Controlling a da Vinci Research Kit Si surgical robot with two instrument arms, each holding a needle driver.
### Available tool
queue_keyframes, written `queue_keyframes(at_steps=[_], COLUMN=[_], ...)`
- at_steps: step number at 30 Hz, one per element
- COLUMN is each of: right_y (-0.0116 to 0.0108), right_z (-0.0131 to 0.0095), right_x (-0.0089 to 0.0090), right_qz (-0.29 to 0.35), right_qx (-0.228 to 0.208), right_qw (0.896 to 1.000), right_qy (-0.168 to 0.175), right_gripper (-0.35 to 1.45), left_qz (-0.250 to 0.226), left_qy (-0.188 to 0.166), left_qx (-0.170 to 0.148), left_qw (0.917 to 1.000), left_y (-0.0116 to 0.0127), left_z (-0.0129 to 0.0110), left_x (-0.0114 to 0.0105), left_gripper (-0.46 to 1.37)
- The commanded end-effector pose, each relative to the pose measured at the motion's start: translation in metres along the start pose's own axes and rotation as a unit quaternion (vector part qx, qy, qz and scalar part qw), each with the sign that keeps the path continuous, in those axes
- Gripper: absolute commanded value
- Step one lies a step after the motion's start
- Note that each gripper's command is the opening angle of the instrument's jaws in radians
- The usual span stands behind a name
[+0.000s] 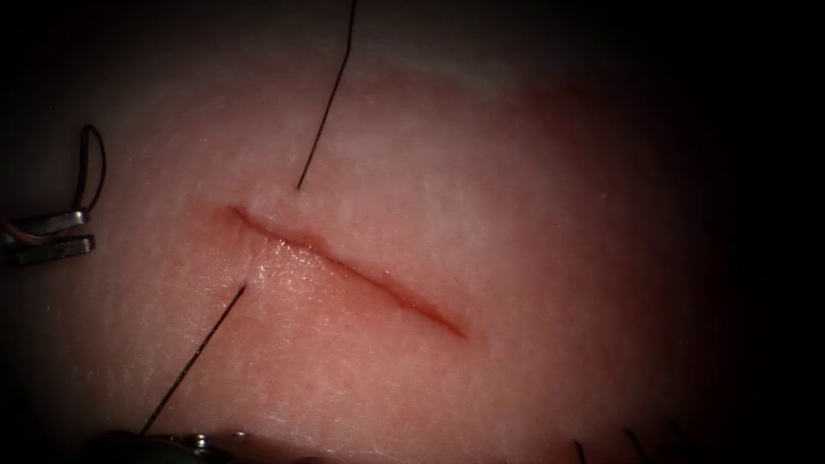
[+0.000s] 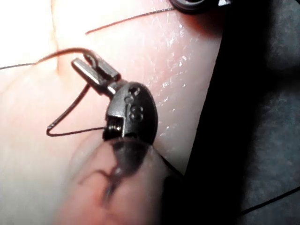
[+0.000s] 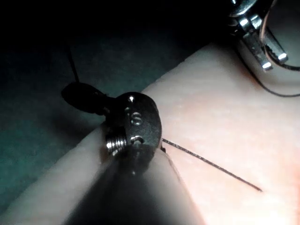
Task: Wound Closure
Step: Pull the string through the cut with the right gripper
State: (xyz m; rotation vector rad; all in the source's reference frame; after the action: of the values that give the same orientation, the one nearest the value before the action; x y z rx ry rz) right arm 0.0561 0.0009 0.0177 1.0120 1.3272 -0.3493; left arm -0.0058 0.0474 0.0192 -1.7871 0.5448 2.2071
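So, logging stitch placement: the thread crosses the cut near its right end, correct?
No. The thread crosses the cut near its left end, not its right; the endoscope view shows it. The left tool holds the curved needle left of the cut.

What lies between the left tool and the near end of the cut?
Only bare tissue separates the left tool and the cut in the endoscope view; the thread passes lower.

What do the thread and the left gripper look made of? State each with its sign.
Thread: thin dark strand, matt, probably synthetic suture; it runs straight where taut. Left gripper: grey metal, likely steel, with bright glints on flat edges; it looks shut on the curved needle.
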Motion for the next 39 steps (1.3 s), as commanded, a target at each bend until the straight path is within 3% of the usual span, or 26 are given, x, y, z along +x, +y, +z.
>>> queue_keyframes(at_steps=[1,3,6,7,17,27,35,39], right_y=[0.0002,0.0008,0.0013,0.0013,-0.0006,-0.0008,-0.002,-0.0023], right_z=[-0.0005,-0.0019,-0.0045,-0.0045,-0.014,-0.0186,-0.0225,-0.0262], right_x=[-0.0001,-0.0001,0.0007,0.0007,0.0035,0.0044,0.0073,0.0086], right_qz=[0.007,0.009,0.011,0.011,-0.029,-0.047,-0.072,-0.089], right_qx=[-0.029,-0.094,-0.156,-0.156,-0.218,-0.223,-0.241,-0.267], right_qw=[1.0,0.995,0.987,0.987,0.975,0.973,0.965,0.956], right_qy=[0.005,0.015,0.025,0.025,0.039,0.044,0.077,0.085], right_gripper=[1.09,1.4,1.44,1.44,1.41,1.35,1.24,1.2], left_qz=[-0.001,-0.001,-0.001,-0.001,-0.003,-0.003,-0.006,-0.005], left_qy=[0.0,0.0,0.0,0.0,0.0,0.0,0.0,0.0], left_qx=[-0.002,-0.002,-0.002,-0.002,-0.002,-0.002,-0.002,-0.003], left_qw=[1.0,1.0,1.0,1.0,1.0,1.0,1.0,1.0], left_y=[0.0,0.0,0.0,0.0,0.0001,0.0001,0.0002,0.0002], left_z=[0.0,0.0,0.0,0.0,0.0,0.0,0.0,0.0], left_x=[0.0,0.0,0.0,0.0,0.0,0.0,-0.0002,-0.0003], left_gripper=[-0.35,-0.35,-0.35,-0.35,-0.35,-0.35,-0.35,-0.35])
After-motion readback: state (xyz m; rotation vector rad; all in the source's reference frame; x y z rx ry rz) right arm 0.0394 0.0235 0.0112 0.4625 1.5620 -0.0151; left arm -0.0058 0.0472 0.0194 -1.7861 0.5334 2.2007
